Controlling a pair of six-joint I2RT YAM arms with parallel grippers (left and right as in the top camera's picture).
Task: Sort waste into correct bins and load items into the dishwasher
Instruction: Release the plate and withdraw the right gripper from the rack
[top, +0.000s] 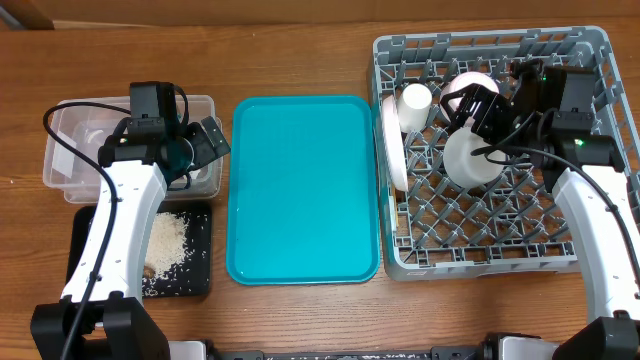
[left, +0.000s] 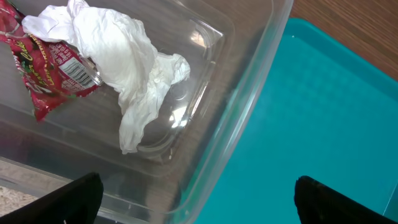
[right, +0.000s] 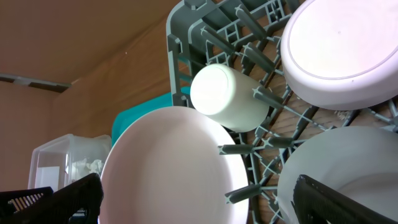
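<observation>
The white bowl is racked in the dish rack, right of the upright plate and near the right finger of the right gripper, whose jaws are spread wide and empty; the left gripper, equally wide, is held over the clear tub.

We find the overhead view bright and even, lit from above. Shadows on the wooden table are soft, and the teal tray carries a mild sheen. In the left wrist view, glare streaks the clear tub. In the right wrist view, the white cup is overexposed, the plate below it is evenly exposed, and the wood behind the cup reads dim.
</observation>
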